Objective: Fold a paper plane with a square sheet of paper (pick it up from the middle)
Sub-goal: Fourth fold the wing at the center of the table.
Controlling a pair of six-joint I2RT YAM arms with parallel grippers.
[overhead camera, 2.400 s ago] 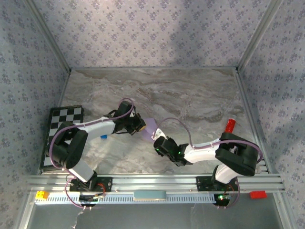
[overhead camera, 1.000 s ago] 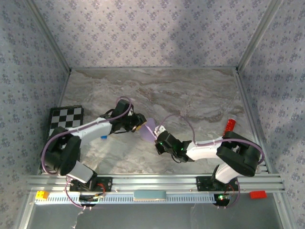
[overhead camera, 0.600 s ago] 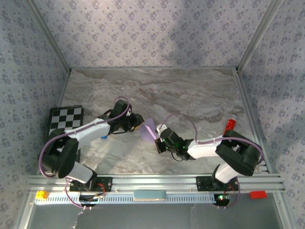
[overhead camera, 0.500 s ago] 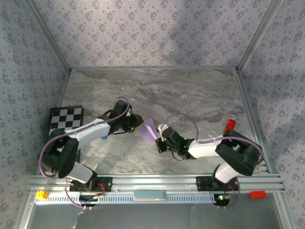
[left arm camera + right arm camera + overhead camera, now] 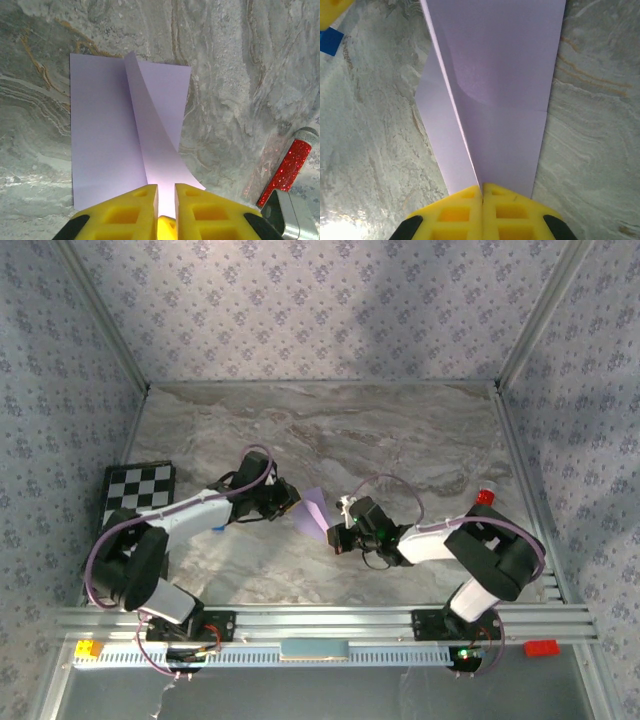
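Clamped tight, the right gripper (image 5: pixel 482 189) presses its yellow fingers flat together on the near edge of the square sheet of paper (image 5: pixel 505 100), just where a long crease runs down into the seam between them. A wide lilac panel spreads to the right of that crease and a narrower one shows to its left. Opposite it, the left gripper (image 5: pixel 166 187) has its jaws drawn to a slim slit. A raised flap of the sheet (image 5: pixel 105 130) curls up from the fold and passes into that slit, but whether the pads actually press the paper cannot be told. The rest of the sheet lies spread over the marble table (image 5: pixel 400 440). From above, the paper (image 5: pixel 312 510) sits between the two arms near the middle of the table, the left gripper (image 5: pixel 290 502) at its left side and the right gripper (image 5: pixel 335 532) at its lower right. A tiny blue cube (image 5: pixel 217 529) rests beside the left arm, near a chequered board (image 5: pixel 140 480) at the table's left edge. A red glittery cylinder (image 5: pixel 484 497) stands well apart on the right.
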